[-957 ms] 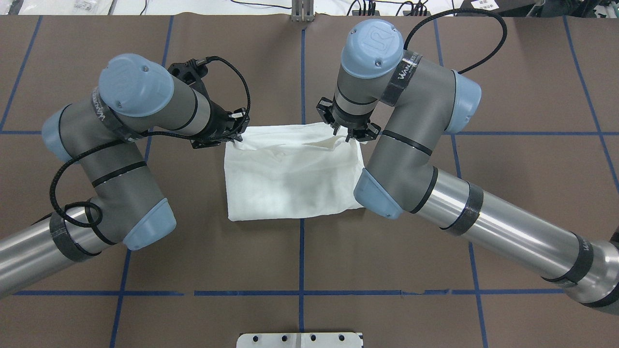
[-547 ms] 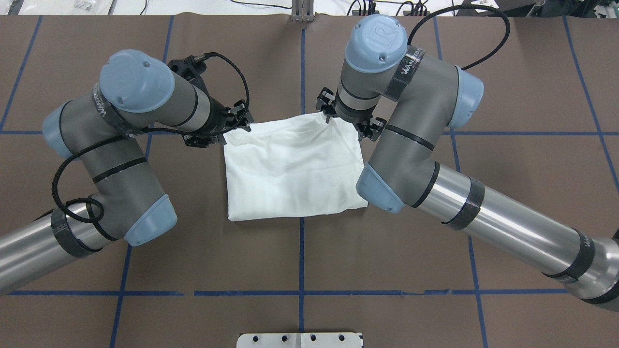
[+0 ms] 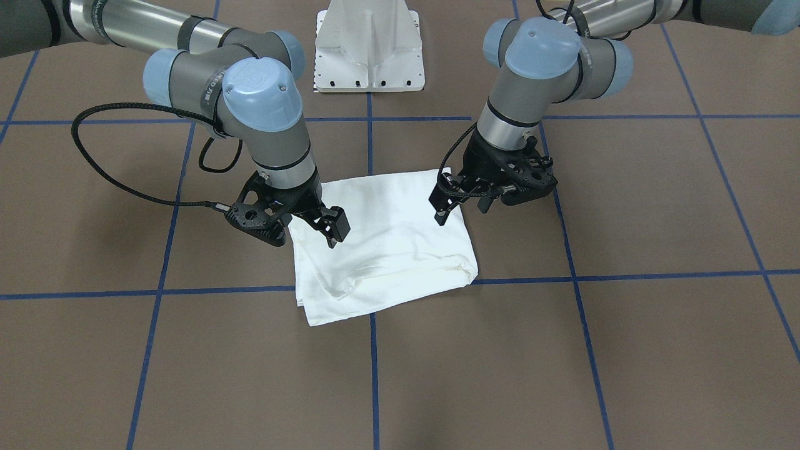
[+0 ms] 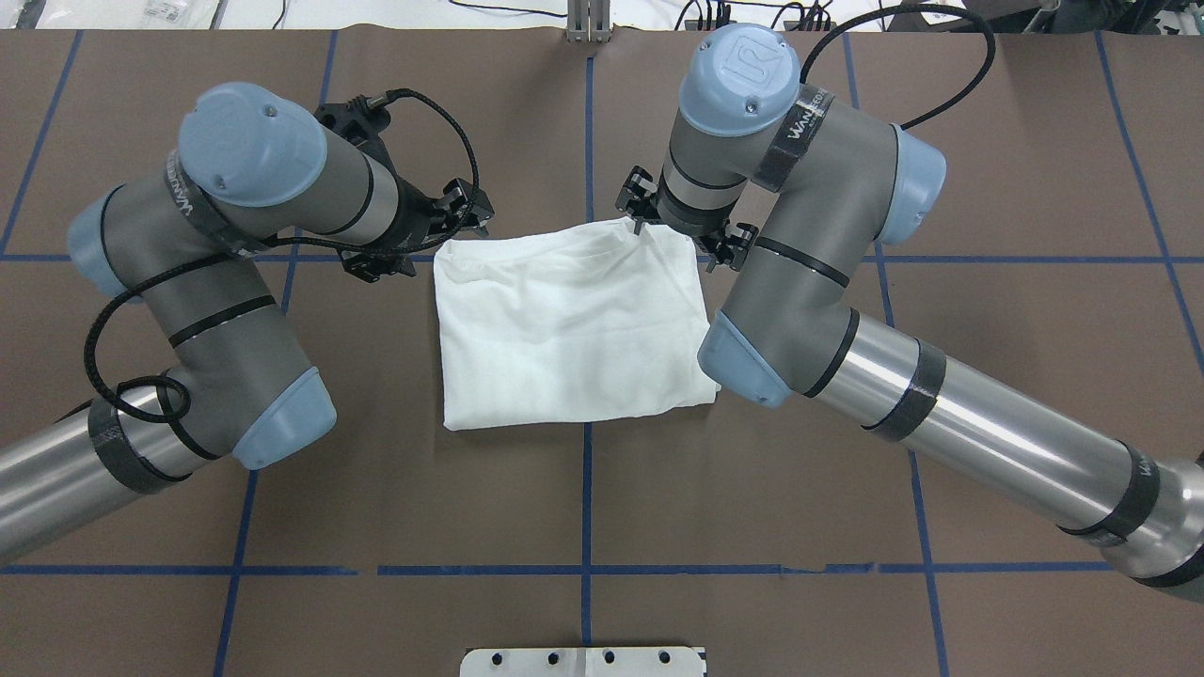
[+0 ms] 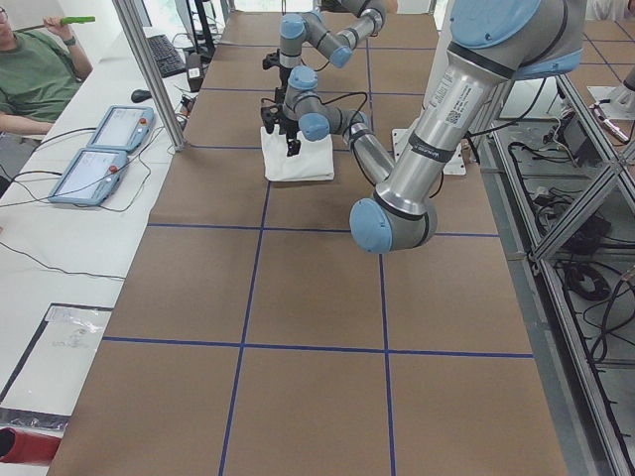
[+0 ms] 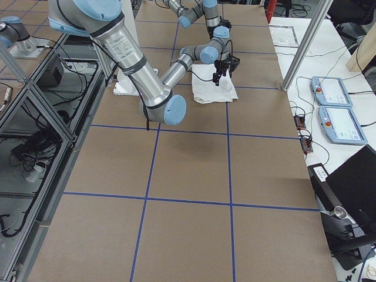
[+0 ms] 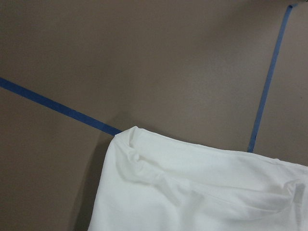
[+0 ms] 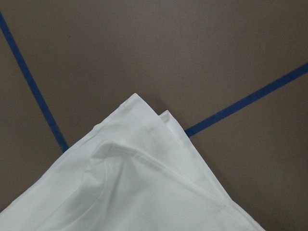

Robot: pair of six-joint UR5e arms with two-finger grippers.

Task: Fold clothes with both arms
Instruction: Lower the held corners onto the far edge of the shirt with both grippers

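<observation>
The white T-shirt [image 4: 574,320] lies folded into a rough rectangle in the middle of the table, plain side up, also in the front view [image 3: 381,250]. My left gripper [image 4: 467,212] hangs open just beyond the shirt's far left corner and holds nothing; the front view shows it [image 3: 461,211] lifted off the cloth. My right gripper [image 4: 649,226] is open over the far right corner, also clear of the cloth [image 3: 325,230]. The wrist views show the free corners [image 7: 130,139] [image 8: 137,103] lying flat, with no fingers in sight.
Brown table cover with blue tape grid lines [image 4: 586,489]. The white pedestal base [image 3: 369,44] stands at the robot's side. Past the far edge are control tablets [image 5: 99,149] and a seated person [image 5: 35,69]. The right forearm [image 4: 941,414] slants over the near right.
Both grippers held the shirt's far edge lifted, laid it down flat, then let go. The left gripper has risen slightly and both are off the cloth.
</observation>
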